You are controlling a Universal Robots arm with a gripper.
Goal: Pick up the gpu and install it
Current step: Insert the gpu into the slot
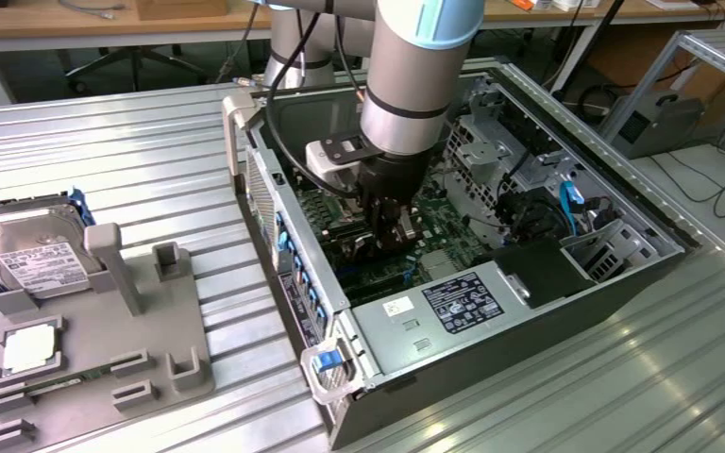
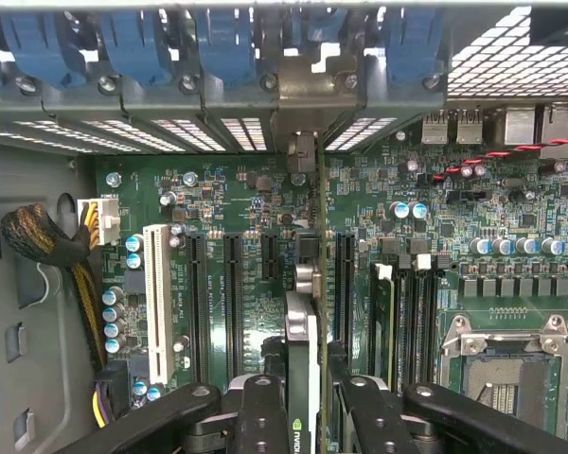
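Gripper (image 2: 303,416), bottom centre of the wrist view, clamps the gpu (image 2: 301,331) edge-on above the motherboard (image 2: 237,199); its lower edge is hidden.

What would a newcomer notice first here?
Most likely the robot arm reaching down into the open computer case, which lies on the metal table. In the wrist view its gripper is shut on the gpu, held edge-on over the green motherboard among the expansion slots. At the exterior view's left, a grey fixture holds a hard drive.
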